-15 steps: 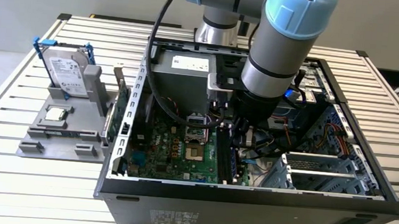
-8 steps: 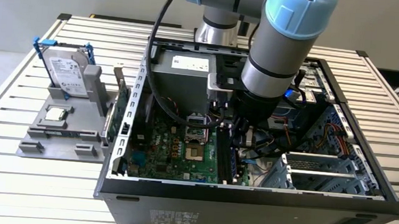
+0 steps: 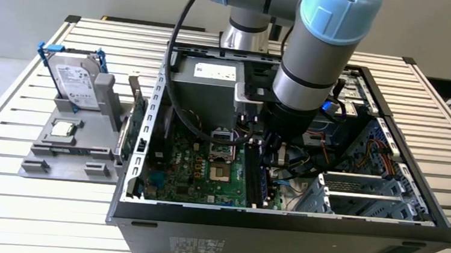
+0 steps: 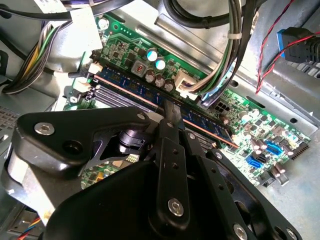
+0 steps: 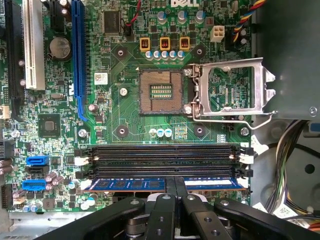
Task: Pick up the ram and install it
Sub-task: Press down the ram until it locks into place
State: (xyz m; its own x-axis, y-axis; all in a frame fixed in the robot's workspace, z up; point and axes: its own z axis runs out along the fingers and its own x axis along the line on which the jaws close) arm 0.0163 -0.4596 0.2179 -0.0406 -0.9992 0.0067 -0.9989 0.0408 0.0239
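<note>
First wrist view: hand (image 5: 174, 192) is down on the ram (image 5: 131, 183), fingers closed narrow on its top edge at mid-length. The ram, blue here, sits in the nearest of four memory slots; the other three slots (image 5: 162, 157) hold nothing. Beyond them, one CPU socket (image 5: 161, 91), uncovered and without a chip, with its metal retention frame (image 5: 231, 89) flipped open beside it. Second wrist view agrees: finger (image 4: 172, 116) pinches the stick. Exterior view: one open PC case (image 3: 283, 218) on the counter (image 3: 33, 214); a grey holder (image 3: 70, 153) beside it carries one hard drive (image 3: 74, 81) and one processor chip (image 3: 64, 129).
</note>
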